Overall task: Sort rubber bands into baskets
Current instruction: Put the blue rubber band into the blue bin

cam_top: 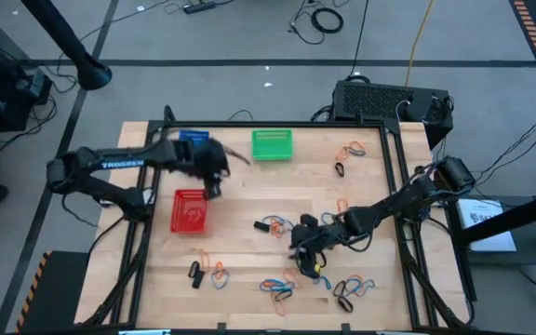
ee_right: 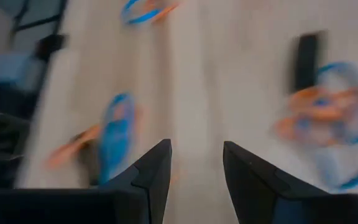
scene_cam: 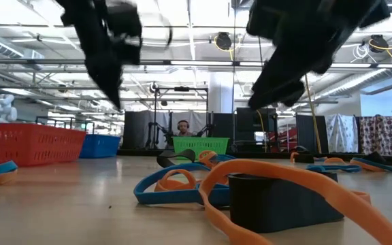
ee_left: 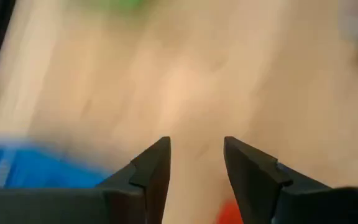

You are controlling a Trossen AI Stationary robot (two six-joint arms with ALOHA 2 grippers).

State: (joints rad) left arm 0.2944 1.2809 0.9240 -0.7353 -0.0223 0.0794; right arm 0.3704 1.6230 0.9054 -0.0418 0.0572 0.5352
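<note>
Left gripper jaws apart, empty, between blue basket and red basket. Right gripper jaws apart, empty, rubber bands scattered just beside it on bench.

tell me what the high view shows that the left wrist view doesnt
Only the high view shows the whole table: all of the green basket, the scattered rubber bands, and the right gripper over the bands near the table's front.

Only the left wrist view shows the left gripper from close up, its fingers apart with nothing between them.

Both show the blue basket and red basket beside the left gripper, though the wrist view catches only a blurred edge of each.
</note>
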